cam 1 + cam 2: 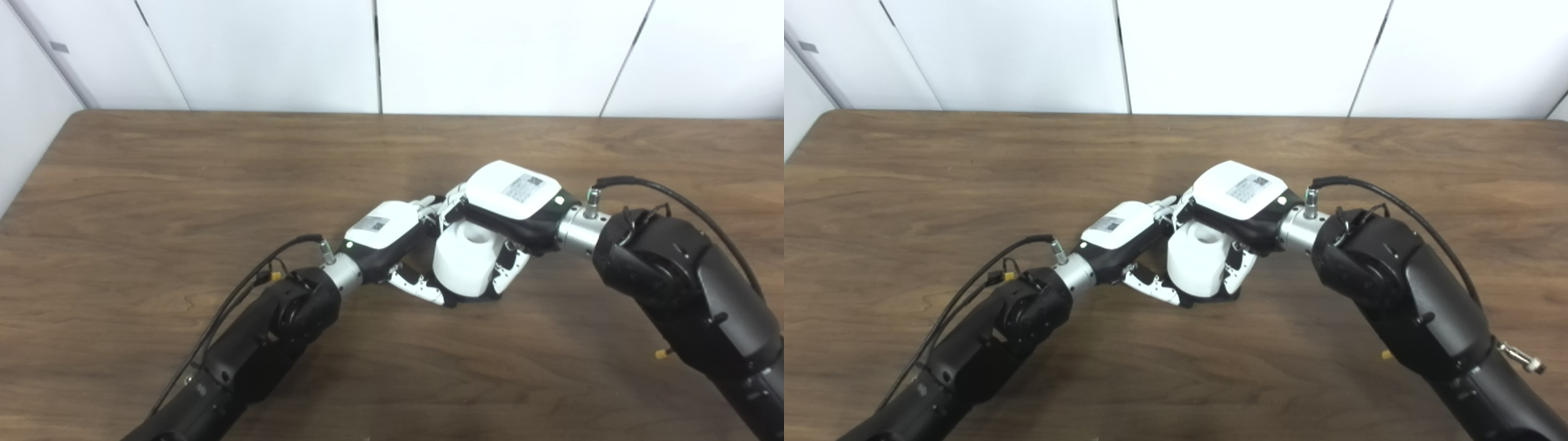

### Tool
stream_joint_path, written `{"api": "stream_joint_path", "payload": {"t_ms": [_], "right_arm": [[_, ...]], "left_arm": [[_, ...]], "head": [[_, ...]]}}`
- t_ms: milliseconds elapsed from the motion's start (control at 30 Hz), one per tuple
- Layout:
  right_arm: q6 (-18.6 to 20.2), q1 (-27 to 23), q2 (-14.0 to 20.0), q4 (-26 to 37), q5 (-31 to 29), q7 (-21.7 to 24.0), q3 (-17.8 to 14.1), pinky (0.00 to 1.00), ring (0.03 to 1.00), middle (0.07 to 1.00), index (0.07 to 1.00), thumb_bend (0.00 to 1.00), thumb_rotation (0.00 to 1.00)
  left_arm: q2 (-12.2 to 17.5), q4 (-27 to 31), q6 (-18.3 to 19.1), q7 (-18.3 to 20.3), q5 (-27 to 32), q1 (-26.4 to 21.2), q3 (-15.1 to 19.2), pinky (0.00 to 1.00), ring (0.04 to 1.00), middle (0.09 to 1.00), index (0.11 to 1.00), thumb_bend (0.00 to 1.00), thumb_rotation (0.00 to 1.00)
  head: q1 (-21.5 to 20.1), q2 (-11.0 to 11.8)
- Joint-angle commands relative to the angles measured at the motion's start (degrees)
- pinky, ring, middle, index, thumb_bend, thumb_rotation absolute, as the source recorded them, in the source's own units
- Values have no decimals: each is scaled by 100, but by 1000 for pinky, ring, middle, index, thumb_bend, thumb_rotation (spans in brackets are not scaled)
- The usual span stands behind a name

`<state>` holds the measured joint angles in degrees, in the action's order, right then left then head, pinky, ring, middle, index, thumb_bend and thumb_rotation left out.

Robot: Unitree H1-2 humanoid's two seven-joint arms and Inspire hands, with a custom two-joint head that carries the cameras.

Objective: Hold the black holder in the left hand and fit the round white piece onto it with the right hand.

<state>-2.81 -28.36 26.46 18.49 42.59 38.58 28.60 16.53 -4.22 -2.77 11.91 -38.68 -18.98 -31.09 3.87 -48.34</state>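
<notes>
you see the round white piece (467,260) upright under the right hand (511,199), its hollow top facing up, sitting on the black holder (456,301), only a dark edge showing by the left hand (392,236) fingertips.

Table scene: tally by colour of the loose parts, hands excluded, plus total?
White: 1, the round white piece, gripped by the right hand.
Black: 1, the black holder, only a sliver visible beneath the piece, by the left hand.
Total: 2

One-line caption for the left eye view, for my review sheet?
Right hand grips the round white plastic piece at the middle of the brown wooden table, left hand holding the black holder beneath it.
</notes>
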Motion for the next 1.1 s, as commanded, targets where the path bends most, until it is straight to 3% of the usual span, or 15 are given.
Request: {"api": "stream_joint_path", "payload": {"t_ms": [0,167,767,1067], "right_arm": [[-215,-12,45,119,-51,319,171,784,814,736,481,525,137],[-385,19,22,43,4,128,223,784,824,743,482,525,136],[-1623,102,-30,-466,856,-1120,123,777,800,706,481,525,136],[-1853,150,-63,-595,1287,-1467,82,817,796,701,481,525,136]], "left_arm": [[28,-139,117,460,-92,173,-200,937,1000,949,483,523,71],[19,-125,104,448,-122,179,-215,920,1000,924,483,523,71],[42,-16,254,632,-101,190,-233,937,996,947,483,523,72],[56,21,260,653,-71,198,-224,929,991,938,482,524,70]], "head": [[4,-3],[7,-6],[11,-38],[31,-55]]}}
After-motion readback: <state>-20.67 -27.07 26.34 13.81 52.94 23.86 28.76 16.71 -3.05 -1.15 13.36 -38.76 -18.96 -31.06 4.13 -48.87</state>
